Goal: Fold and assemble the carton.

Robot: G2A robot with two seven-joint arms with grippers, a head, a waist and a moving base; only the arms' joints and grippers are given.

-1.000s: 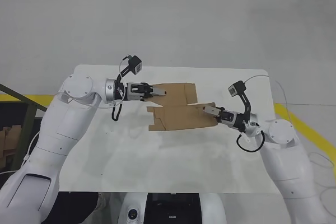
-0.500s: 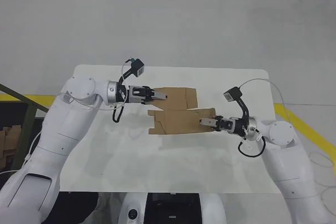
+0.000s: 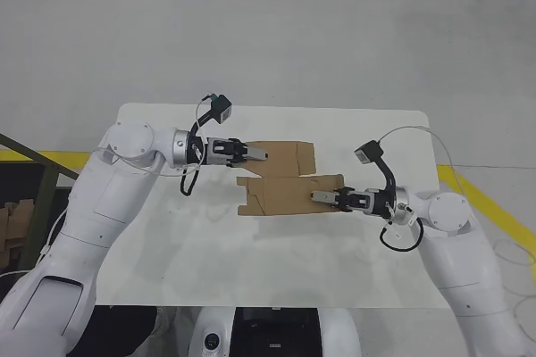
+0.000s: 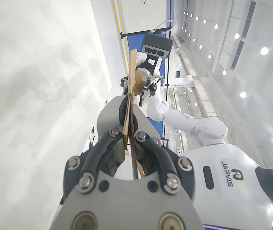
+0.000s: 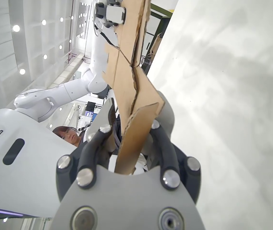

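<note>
A flattened brown carton (image 3: 281, 178) hangs well above the white table (image 3: 205, 259), between both arms. My left gripper (image 3: 255, 154) is shut on its far left edge; the left wrist view shows the cardboard (image 4: 132, 72) edge-on, pinched between the pads (image 4: 121, 111). My right gripper (image 3: 320, 196) is closing on the near right part. In the right wrist view a bent flap of the carton (image 5: 127, 72) passes between its fingers (image 5: 165, 113). The two panels are offset and partly overlap, with notched flaps on the left side.
The table spreads wide on the near side and to the left of the carton. A yellow floor line (image 3: 496, 214) runs past the table's right side. A dark frame with cardboard pieces (image 3: 9, 223) stands off the table's left edge.
My right gripper has shifted left and toward the near side. The left gripper holds nearly the same spot.
</note>
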